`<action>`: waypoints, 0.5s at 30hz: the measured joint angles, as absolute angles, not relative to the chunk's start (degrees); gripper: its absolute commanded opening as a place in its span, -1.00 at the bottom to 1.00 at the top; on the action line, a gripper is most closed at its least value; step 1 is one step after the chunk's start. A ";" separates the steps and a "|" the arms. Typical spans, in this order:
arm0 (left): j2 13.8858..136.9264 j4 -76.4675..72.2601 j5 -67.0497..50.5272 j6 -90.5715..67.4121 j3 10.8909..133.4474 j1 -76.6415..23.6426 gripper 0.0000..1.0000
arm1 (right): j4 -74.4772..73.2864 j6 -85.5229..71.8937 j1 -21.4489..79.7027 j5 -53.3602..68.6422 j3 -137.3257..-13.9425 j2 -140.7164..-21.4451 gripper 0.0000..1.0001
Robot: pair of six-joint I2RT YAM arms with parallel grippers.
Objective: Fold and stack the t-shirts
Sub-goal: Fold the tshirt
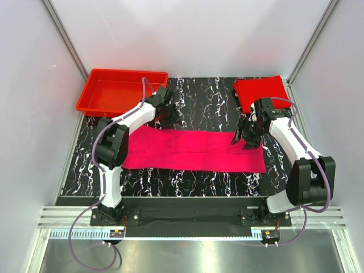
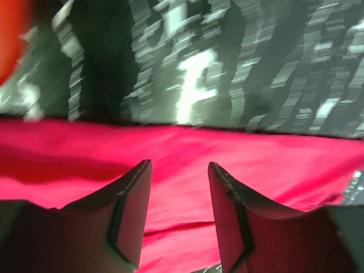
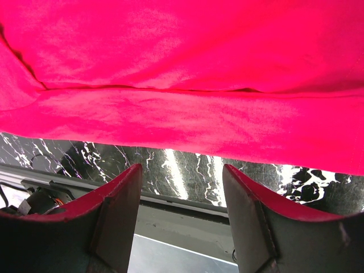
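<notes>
I am hovering my left claw (image 2: 179, 164) and right claw (image 3: 182, 166), both wide and empty, over the half-folded pink t-shirt (image 1: 193, 149), with the red t-shirt (image 1: 261, 91) lying folded and nothing stacked yet.

The spread t-shirt (image 1: 193, 151) lies flat on the bench (image 1: 193, 96), reaching from well left of the left fingers (image 2: 133, 210), by its back edge, to the right fingers (image 3: 119, 210), above its right end. Behind the right fingers lies the folded t-shirt (image 1: 259, 90) — behind and left of the left fingers sits the tray (image 1: 122, 91).
</notes>
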State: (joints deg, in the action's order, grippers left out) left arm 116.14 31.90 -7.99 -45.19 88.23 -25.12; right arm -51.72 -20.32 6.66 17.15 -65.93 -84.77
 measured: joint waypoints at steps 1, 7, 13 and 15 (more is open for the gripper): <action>116.22 32.05 -7.57 -44.69 89.54 -25.36 0.04 | -51.72 -20.32 6.66 17.15 -65.93 -84.77 0.31; 109.69 37.01 -3.84 -40.86 89.78 -25.91 0.12 | -51.70 -20.32 6.66 17.15 -65.65 -84.90 0.31; 95.07 43.66 -0.45 -40.88 77.01 -25.45 0.25 | -51.68 -20.27 6.98 16.82 -65.91 -88.16 0.32; 91.31 46.04 0.38 -42.37 72.20 -25.45 0.39 | -51.72 -19.94 7.97 16.29 -66.96 -90.89 0.36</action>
State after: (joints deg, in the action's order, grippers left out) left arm 91.31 46.04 0.38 -42.37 72.20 -25.45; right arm -51.72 -19.94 7.97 16.29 -66.96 -90.89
